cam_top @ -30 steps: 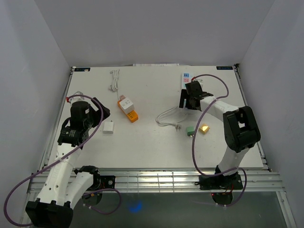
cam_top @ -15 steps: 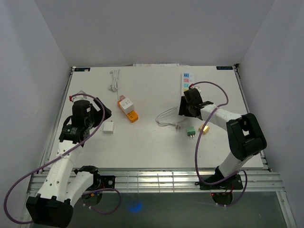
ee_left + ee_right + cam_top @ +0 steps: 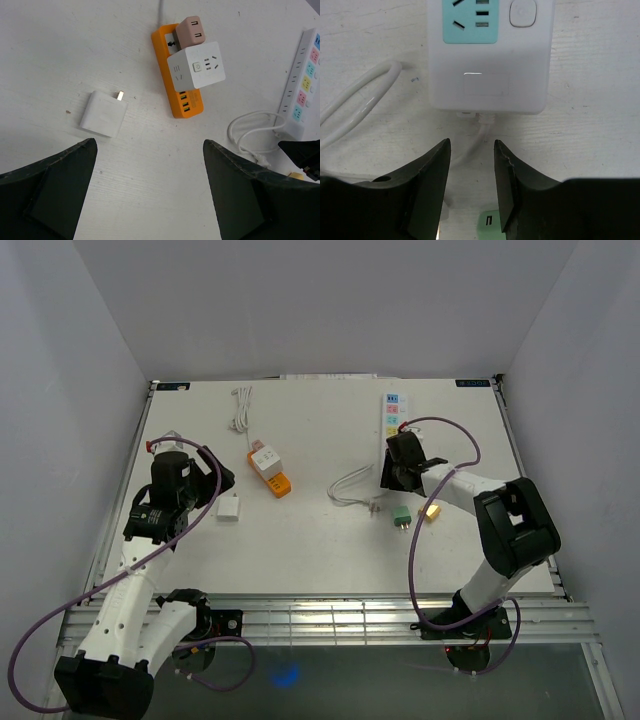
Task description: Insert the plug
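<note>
A small green plug [image 3: 401, 516] lies on the table with a yellow plug [image 3: 431, 510] just right of it. The white power strip [image 3: 390, 415] runs away from them, its cord [image 3: 350, 488] looping left. My right gripper [image 3: 398, 478] hovers at the strip's near end. In the right wrist view its jaws [image 3: 471, 145] stand narrowly apart, straddling the cord [image 3: 482, 130] below the strip's end [image 3: 487, 85], gripping nothing. The green plug [image 3: 489, 222] peeks out beneath them. My left gripper [image 3: 150, 144] is wide open over bare table, near a white adapter [image 3: 103, 114].
An orange power strip [image 3: 187, 102] carries a white cube adapter [image 3: 196, 65] and a pink plug [image 3: 190, 31]. A coiled white cable [image 3: 240, 410] lies at the back left. White walls enclose the table on three sides.
My right gripper has slid toward me along the white power strip to its near end, and its jaws have narrowed a lot. The left arm shifted only slightly.
</note>
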